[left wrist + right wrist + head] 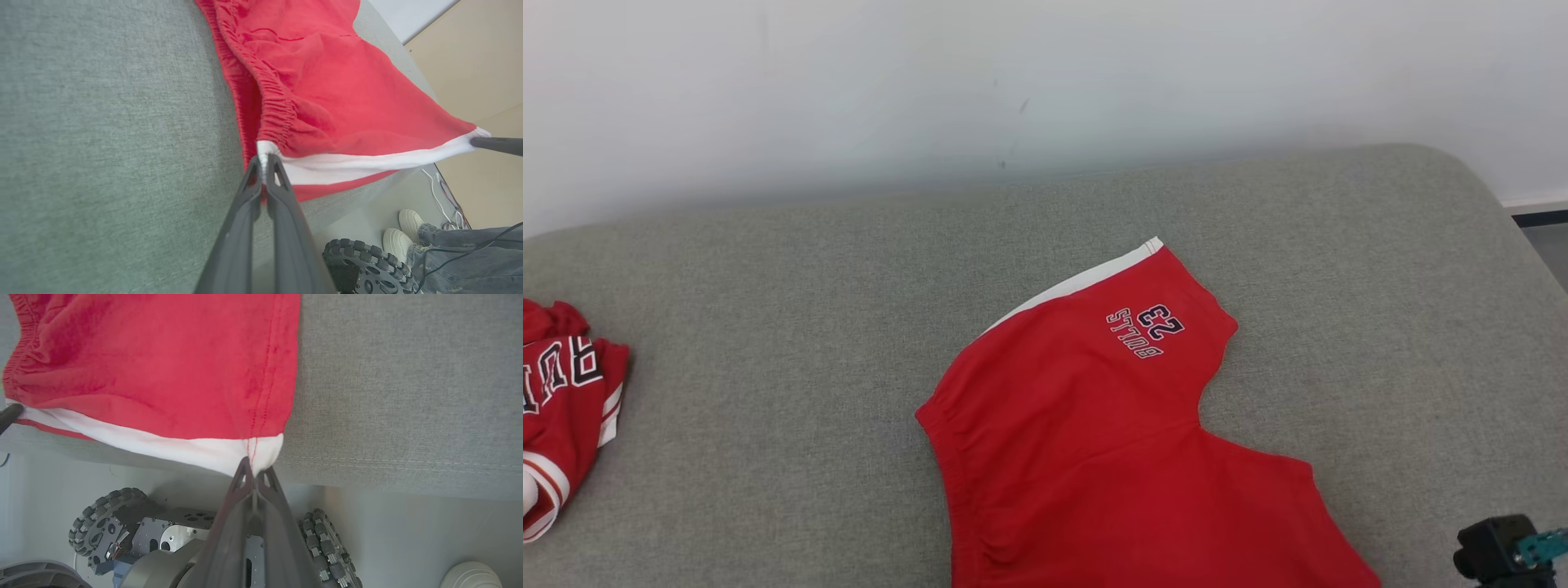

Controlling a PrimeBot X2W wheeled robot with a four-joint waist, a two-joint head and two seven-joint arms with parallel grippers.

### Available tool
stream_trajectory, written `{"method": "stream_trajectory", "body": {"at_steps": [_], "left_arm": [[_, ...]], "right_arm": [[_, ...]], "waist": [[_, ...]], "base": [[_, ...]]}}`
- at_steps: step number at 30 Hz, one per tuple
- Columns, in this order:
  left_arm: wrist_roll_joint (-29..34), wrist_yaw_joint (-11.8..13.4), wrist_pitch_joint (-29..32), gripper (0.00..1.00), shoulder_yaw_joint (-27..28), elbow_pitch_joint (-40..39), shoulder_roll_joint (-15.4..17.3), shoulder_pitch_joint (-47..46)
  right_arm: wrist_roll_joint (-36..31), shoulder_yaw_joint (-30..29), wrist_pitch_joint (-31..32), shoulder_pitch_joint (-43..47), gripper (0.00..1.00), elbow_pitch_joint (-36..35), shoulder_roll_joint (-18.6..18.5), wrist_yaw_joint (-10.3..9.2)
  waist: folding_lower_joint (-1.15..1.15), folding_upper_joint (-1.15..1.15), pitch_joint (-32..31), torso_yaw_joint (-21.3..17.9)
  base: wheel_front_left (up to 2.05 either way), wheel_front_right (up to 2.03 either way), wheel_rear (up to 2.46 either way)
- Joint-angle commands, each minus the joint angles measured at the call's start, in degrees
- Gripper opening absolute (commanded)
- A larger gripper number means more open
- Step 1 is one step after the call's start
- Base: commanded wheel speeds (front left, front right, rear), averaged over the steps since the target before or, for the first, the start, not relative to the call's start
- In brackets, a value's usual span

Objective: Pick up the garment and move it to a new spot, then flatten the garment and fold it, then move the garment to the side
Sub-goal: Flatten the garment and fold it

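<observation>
My head view looks down on a pair of red shorts [1111, 425] lying on a grey cushioned surface [768, 327]. One leg, with a dark "BULLS 23" print [1145, 331], points toward the white wall [1013, 82]. The shorts' near edge runs off the bottom of that view. A second red garment [564, 416] lies crumpled at the far left, well apart.

My left wrist view adds the grip. My left gripper [263, 158] is pinched tight on the white side stripe [347, 165], right at the gathered elastic waistband [273, 110]. The stripe runs taut to a dark finger at the right edge. Below the cushion's edge are a knobbly wheel [363, 265] and a person's white shoes [402, 232] and jeans [461, 253].

My right wrist view shows the other end. My right gripper [252, 472] is clamped on the white corner beside the leg's stitched hem [265, 367], just over the cushion's front edge, with my wheeled base [163, 535] on the floor below
</observation>
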Motion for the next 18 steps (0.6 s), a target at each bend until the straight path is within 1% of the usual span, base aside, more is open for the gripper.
{"method": "stream_trajectory", "body": {"at_steps": [1,3,5,8,12,18], "left_arm": [[0.41,0.26,0.16,0.00,0.00,-0.46,0.49,0.71],[0.35,0.91,0.44,0.00,0.18,-1.72,0.33,0.33],[0.16,1.21,0.30,0.00,0.57,-2.91,-0.04,-0.74],[-0.46,1.10,-0.01,0.00,1.32,-4.29,-1.10,-2.52],[-1.65,0.56,0.31,0.00,2.00,-4.89,-2.87,-5.21],[-2.83,0.60,1.46,0.00,3.00,-3.91,-5.51,-10.46]], "right_arm": [[-0.38,-0.25,-0.54,-0.35,0.00,-0.61,-0.13,-0.14],[-0.70,-0.19,-2.04,-1.72,0.00,-1.42,-0.37,-0.14],[-1.28,0.07,-5.01,-3.89,0.00,-1.82,-0.86,-0.14],[-3.16,1.34,-9.83,-7.34,0.00,-0.14,-1.99,-0.14],[-5.87,3.62,-16.90,-13.69,0.00,3.88,-2.52,-0.14],[-7.89,8.93,-22.99,-23.46,0.00,12.20,-4.55,-0.14]], "waist": [[0.00,0.00,0.13,0.08],[0.00,0.00,0.37,0.17],[0.00,0.00,0.69,0.44],[0.00,0.00,1.10,1.09],[0.00,0.00,1.32,2.12],[0.00,0.00,2.34,3.90]], "base": [[0.00,0.00,0.00],[0.00,0.00,0.00],[0.00,0.00,0.00],[0.00,0.00,0.00],[0.00,0.00,0.00],[0.00,0.00,0.00]]}}
